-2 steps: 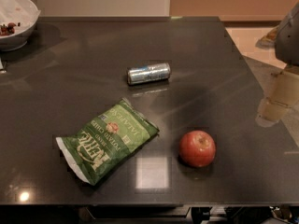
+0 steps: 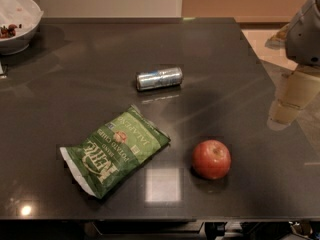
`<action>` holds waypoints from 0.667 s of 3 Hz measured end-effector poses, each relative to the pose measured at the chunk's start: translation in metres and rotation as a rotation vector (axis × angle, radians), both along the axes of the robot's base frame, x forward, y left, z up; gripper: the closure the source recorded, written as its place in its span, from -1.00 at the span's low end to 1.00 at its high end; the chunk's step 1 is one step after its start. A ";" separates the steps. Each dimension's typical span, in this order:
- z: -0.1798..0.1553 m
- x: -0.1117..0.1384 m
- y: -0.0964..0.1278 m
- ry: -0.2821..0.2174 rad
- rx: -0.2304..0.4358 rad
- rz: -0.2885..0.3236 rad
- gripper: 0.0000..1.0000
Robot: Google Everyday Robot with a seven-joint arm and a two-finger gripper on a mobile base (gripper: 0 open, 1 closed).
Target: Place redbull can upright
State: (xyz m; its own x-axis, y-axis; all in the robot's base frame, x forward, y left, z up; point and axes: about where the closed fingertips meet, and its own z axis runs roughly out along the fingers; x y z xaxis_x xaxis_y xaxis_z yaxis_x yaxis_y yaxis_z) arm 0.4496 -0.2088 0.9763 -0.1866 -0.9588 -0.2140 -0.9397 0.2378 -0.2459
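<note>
The redbull can (image 2: 159, 78) lies on its side near the middle of the dark table (image 2: 75, 99), its long axis running left to right. My gripper (image 2: 286, 109) hangs at the right edge of the view, over the table's right side, well to the right of the can and a little nearer the camera. It holds nothing that I can see.
A green chip bag (image 2: 114, 150) lies flat in front of the can to the left. A red apple (image 2: 211, 159) sits front right, below the gripper's side. A white bowl (image 2: 16, 21) stands at the back left corner.
The arm at the right edge has shifted slightly. The can, bag and apple have not moved.
</note>
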 end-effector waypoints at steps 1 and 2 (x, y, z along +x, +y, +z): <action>-0.004 0.024 0.017 -0.001 0.032 0.049 -1.00; -0.012 0.053 0.039 0.012 0.069 0.110 -1.00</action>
State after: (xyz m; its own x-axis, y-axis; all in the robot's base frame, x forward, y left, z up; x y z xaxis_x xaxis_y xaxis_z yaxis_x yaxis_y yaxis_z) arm 0.5025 -0.1702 0.9640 -0.0839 -0.9567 -0.2786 -0.9638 0.1488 -0.2210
